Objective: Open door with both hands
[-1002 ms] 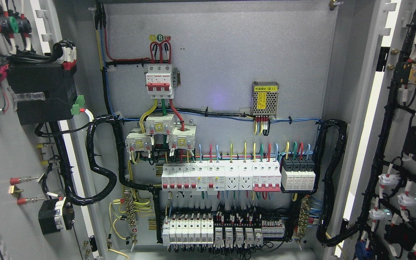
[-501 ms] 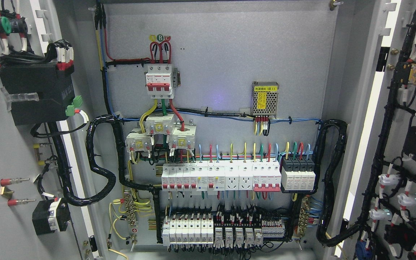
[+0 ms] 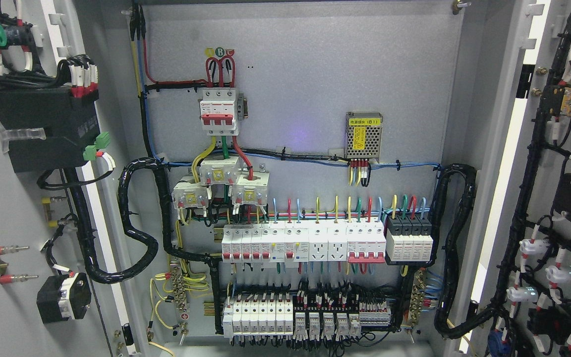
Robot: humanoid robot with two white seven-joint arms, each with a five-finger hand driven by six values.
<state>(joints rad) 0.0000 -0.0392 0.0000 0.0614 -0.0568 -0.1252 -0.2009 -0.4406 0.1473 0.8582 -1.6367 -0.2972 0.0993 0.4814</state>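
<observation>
From my remote seat I see neither robot hand in the head view, so I cannot tell whether the fingers are apart, together, or clamped on anything, and with no hand to measure from I place things by the picture, left to right; the left door (image 3: 8, 218) stands swung open at the far left, its inner face turned toward me, carrying a black box (image 3: 45, 129) with a green connector (image 3: 96, 147) at its lower right corner, red-tipped studs (image 3: 8, 249) lower down and a small black socket block (image 3: 63, 298) near the bottom; a thick black cable loom (image 3: 137, 218) loops from that door into the cabinet; the grey back panel (image 3: 315, 74) fills the middle, with a red-and-white main breaker (image 3: 219, 111) high up, three white transformer blocks (image 3: 221, 186) below it, a mesh-covered power supply (image 3: 363, 135) to the right, a long row of breakers (image 3: 305, 242) and a lower row of relays and terminals (image 3: 305, 317); a second black loom (image 3: 456, 248) runs down the panel's right edge; the right door (image 3: 563, 198) is open too, its inside crowded with black wiring and white lamp holders (image 3: 533, 246).
</observation>
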